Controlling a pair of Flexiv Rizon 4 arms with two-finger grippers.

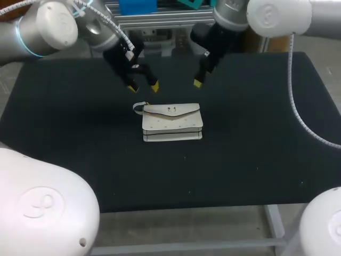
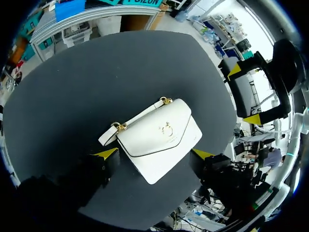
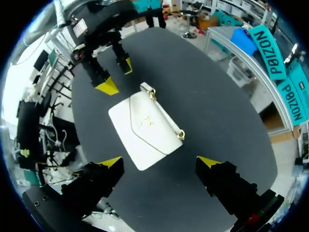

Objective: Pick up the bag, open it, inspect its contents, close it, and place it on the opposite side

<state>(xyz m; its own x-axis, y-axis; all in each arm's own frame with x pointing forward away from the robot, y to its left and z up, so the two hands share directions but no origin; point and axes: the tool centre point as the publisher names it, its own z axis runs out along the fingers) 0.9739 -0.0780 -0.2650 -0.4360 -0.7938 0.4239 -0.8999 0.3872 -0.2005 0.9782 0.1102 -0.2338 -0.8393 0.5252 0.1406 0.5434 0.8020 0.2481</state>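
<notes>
The bag (image 1: 172, 122) shows a smooth, off-white, leather-like skin with a soft sheen, and its little clasp (image 2: 167, 129) and strap rings (image 3: 181, 136) glint like polished gold-toned metal. Under it the table (image 1: 64, 138) wears a matt black, cloth-like cover. Over it the left arm (image 1: 48, 24) and right arm (image 1: 277, 16) carry glossy white shells, plastic by the look.

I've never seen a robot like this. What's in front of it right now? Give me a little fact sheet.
surface: dark table
object: white bag, near the table's middle, flap closed, gold clasp on the front, strap at one end
left gripper: open, above the table beyond the bag's far edge, not touching it
right gripper: open, also clear of the bag
held: nothing
task stage: bag not yet picked up
</notes>
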